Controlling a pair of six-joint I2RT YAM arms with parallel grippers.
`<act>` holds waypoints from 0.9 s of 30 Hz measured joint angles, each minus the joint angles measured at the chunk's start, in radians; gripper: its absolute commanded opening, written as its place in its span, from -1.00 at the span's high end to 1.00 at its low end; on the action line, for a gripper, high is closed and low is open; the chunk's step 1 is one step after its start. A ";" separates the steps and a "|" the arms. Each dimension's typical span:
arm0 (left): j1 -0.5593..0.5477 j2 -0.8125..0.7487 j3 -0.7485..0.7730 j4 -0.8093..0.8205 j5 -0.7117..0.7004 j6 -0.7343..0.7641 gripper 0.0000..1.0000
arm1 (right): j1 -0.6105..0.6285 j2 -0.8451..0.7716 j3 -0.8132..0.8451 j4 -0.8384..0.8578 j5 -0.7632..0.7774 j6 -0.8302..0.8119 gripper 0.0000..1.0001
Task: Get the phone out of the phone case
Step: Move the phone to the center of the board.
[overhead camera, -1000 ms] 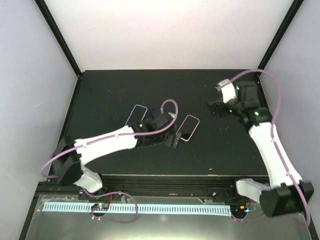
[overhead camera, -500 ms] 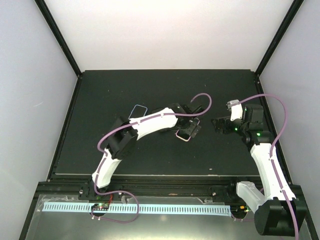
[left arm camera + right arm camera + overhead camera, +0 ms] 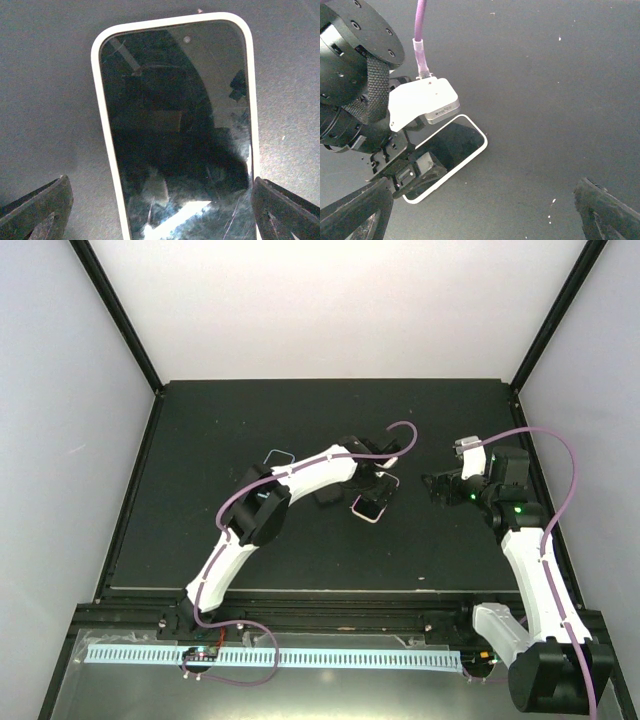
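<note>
Black matte counter fills the floor of a pale-walled booth with dark corner posts. No lettering on any item is large enough to read.

The left arm stretches forward and to the right with its elbow raised, and a purple cable loops above its wrist. The left end effector points down over the phone, fingers spread wide to either side of the slab and gripping nothing. The phone lies flat, screen up, near the middle of the counter. Its thin rim looks pinkish from above and nearly white in the wrist views, and its glass shows scratches.

The right arm is bent upright at the right side. The right end effector hangs open and empty, aimed toward the phone.

The phone case, pale blue, lies well left of the phone, partly under the left arm. A small dark slab sits beside that arm, too dim to identify.
</note>
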 measured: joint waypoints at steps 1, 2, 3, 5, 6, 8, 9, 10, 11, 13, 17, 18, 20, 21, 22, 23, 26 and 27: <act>0.001 0.006 0.007 -0.001 0.011 0.004 -0.98 | 0.000 0.001 0.000 0.000 0.000 0.000 -1.00; 0.001 0.014 0.015 0.000 0.019 0.006 -0.98 | 0.000 0.002 0.000 0.000 0.000 0.000 -1.00; 0.001 0.021 0.025 0.000 0.027 0.010 -0.98 | 0.000 0.004 0.000 0.000 0.000 0.000 -1.00; 0.001 0.040 0.046 0.000 0.042 0.017 -0.98 | 0.000 0.011 0.000 0.000 0.000 0.000 -1.00; 0.000 0.048 0.053 0.002 0.052 0.020 -0.98 | 0.000 0.015 0.001 0.000 0.000 -0.001 -1.00; 0.000 0.063 0.064 0.004 0.072 0.024 -0.98 | 0.000 0.022 0.001 0.000 0.000 -0.001 -1.00; 0.000 0.068 0.069 0.005 0.075 0.027 -0.98 | 0.000 0.025 0.002 0.000 0.000 -0.001 -1.00; 0.000 0.069 0.074 0.004 0.080 0.028 -0.98 | 0.000 0.026 0.002 0.000 0.000 -0.002 -1.00; 0.000 0.071 0.079 0.004 0.082 0.027 -0.98 | 0.000 0.028 0.002 0.000 0.000 -0.002 -1.00; 0.000 0.076 0.083 0.003 0.077 0.020 -0.97 | 0.000 0.028 0.002 0.000 0.001 -0.005 -1.00; 0.000 0.084 0.094 -0.006 0.040 -0.008 -0.81 | 0.000 0.028 0.002 0.000 0.001 -0.008 -1.00; 0.000 0.084 0.095 -0.011 0.029 -0.016 -0.78 | 0.000 0.028 0.002 0.000 0.001 -0.009 -1.00; 0.000 0.084 0.095 -0.020 0.018 -0.027 -0.78 | 0.000 0.028 0.002 0.000 0.001 -0.009 -1.00; 0.000 0.084 0.095 -0.024 0.013 -0.031 -0.80 | 0.000 0.028 0.002 0.000 0.001 -0.009 -1.00; -0.002 0.084 0.095 -0.029 0.009 -0.032 -0.78 | 0.000 0.028 0.002 0.000 0.001 -0.010 -1.00; -0.005 0.084 0.095 -0.032 0.005 -0.033 -0.64 | 0.000 0.028 0.002 0.000 0.001 -0.010 -1.00; -0.011 0.084 0.096 -0.042 0.001 -0.029 -0.44 | 0.000 0.028 0.002 0.000 0.001 -0.011 -1.00; -0.014 0.084 0.098 -0.047 0.000 -0.027 -0.43 | 0.000 0.028 0.002 0.000 0.001 -0.011 -1.00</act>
